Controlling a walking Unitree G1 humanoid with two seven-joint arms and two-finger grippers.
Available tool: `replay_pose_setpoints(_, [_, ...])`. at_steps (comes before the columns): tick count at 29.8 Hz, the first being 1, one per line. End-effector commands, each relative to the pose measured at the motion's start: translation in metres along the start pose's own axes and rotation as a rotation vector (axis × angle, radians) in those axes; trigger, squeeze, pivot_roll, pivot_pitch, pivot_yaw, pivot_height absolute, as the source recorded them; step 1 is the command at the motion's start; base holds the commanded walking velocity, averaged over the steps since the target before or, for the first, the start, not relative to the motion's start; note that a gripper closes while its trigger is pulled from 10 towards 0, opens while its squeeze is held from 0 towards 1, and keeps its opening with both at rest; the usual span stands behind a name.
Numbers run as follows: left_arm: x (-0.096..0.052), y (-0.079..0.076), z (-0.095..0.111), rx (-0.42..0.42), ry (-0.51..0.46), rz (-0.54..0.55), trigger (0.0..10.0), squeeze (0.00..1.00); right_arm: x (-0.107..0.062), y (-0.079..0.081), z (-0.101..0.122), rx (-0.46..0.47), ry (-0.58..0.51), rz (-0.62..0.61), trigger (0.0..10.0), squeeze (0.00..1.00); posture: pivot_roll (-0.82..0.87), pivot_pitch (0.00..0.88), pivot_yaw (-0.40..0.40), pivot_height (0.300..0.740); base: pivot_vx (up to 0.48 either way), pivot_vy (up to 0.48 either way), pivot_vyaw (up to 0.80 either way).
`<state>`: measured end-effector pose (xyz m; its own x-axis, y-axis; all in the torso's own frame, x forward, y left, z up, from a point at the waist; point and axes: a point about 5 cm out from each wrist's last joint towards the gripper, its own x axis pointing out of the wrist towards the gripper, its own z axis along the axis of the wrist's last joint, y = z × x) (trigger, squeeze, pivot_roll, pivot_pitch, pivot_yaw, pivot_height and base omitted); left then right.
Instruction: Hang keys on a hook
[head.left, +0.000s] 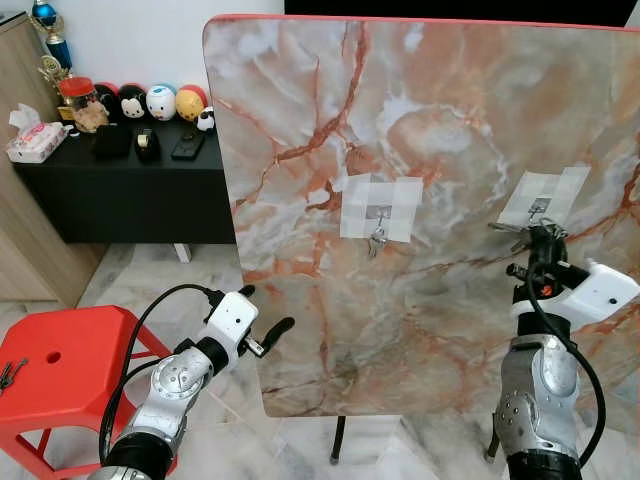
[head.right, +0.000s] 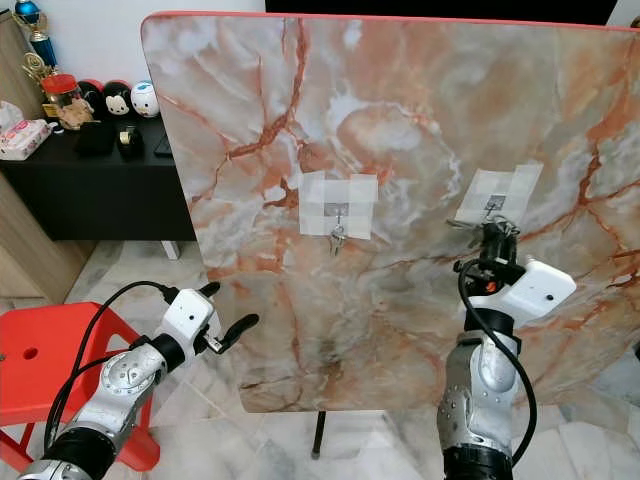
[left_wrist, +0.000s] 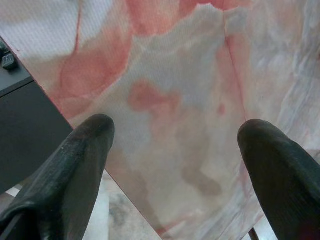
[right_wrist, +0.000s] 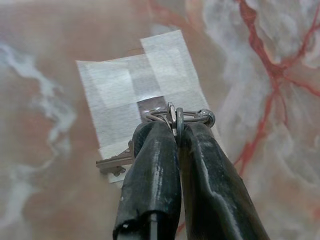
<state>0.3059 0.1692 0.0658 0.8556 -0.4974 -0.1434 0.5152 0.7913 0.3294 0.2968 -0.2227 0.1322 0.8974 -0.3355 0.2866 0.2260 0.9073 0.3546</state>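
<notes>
The upright slab (head.left: 430, 120) in front of both claws looks like polished marble-patterned stone or laminate, smooth and faintly glossy, with rust-red veins over cream and grey. Pinched between the matt, slightly grainy black rubbery fingers (right_wrist: 150, 170) of the right claw (right_wrist: 176, 131) are shiny metal keys (right_wrist: 116, 162) on a bright steel ring, right at a small metal hook (right_wrist: 152, 106) held under translucent white, cloth-textured tape. Below and outward of the left claw (head.left: 262, 318), whose housing is smooth white plastic on brushed silver metal, stands a glossy red plastic stool (head.left: 70, 370).
</notes>
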Motion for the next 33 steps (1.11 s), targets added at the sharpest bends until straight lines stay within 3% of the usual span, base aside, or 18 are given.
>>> replay_pose_setpoints(1, [0.000, -0.001, 0.000, 0.025, 0.007, -0.015, 10.0, 0.93, 0.004, -0.004, 0.003, 0.000, -0.012, -0.016, 10.0, 0.00, 0.03, 0.000, -0.063, 0.740, 0.000, 0.000, 0.00])
replay_pose_setpoints(8, [0.000, -0.001, 0.000, 0.025, 0.006, -0.016, 10.0, 0.94, 0.005, -0.008, -0.004, 0.006, 0.031, -0.043, 10.0, 0.00, 0.03, 0.000, -0.064, 0.740, 0.000, 0.000, 0.00])
replay_pose_setpoints(22, [0.000, -0.001, 0.000, 0.026, 0.005, -0.012, 10.0, 0.93, 0.008, 0.004, -0.002, -0.003, 0.003, 0.039, 10.0, 0.00, 0.03, 0.000, -0.065, 0.740, 0.000, 0.000, 0.00])
replay_pose_setpoints(33, [0.000, -0.001, 0.000, 0.027, 0.005, -0.009, 10.0, 0.94, 0.010, 0.004, -0.007, -0.001, 0.023, 0.050, 10.0, 0.00, 0.03, 0.000, -0.066, 0.740, 0.000, 0.000, 0.00])
